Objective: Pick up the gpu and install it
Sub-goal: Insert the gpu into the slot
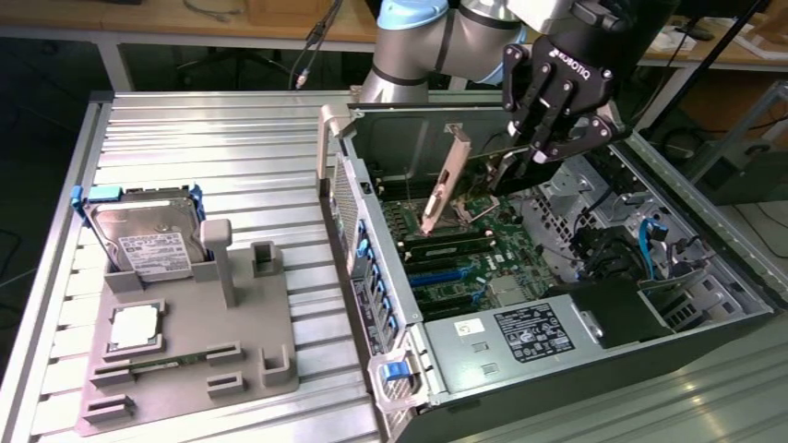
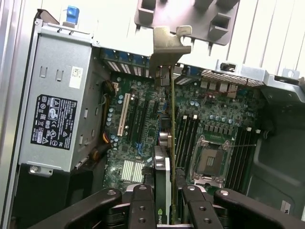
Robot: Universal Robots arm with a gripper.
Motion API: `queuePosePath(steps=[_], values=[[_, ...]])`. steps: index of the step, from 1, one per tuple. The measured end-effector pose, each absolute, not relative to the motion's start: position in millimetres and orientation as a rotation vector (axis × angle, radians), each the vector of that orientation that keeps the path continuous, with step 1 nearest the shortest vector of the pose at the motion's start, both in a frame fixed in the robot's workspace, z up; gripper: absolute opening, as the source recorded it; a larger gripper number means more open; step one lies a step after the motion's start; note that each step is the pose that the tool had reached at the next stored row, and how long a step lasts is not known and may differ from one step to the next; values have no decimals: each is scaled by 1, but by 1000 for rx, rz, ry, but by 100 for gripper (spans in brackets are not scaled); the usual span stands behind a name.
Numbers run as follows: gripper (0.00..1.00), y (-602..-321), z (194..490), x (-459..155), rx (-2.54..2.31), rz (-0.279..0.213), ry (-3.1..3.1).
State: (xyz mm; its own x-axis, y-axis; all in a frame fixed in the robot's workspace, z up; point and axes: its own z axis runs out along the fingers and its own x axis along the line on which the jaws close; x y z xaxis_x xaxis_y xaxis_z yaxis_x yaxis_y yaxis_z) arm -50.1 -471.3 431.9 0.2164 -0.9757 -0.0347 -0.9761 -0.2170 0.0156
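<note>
Black fingers (image 2: pixel 143 205) half-closed around the gpu (image 1: pixel 445 180), holds it on edge over the motherboard (image 1: pixel 474 260) to meet a slot.

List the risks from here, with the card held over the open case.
The gpu, a slim dark card with a silver metal end bracket, looks tilted over the green motherboard; it may miss its slot. The black gripper pinches one end only, so the card could pivot. The bracket might catch the grey case's rear wall.
</note>
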Motion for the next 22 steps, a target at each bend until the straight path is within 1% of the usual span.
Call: queuePosePath(steps=[22], values=[[27,-471,432,-50,-2651,59,1674]])
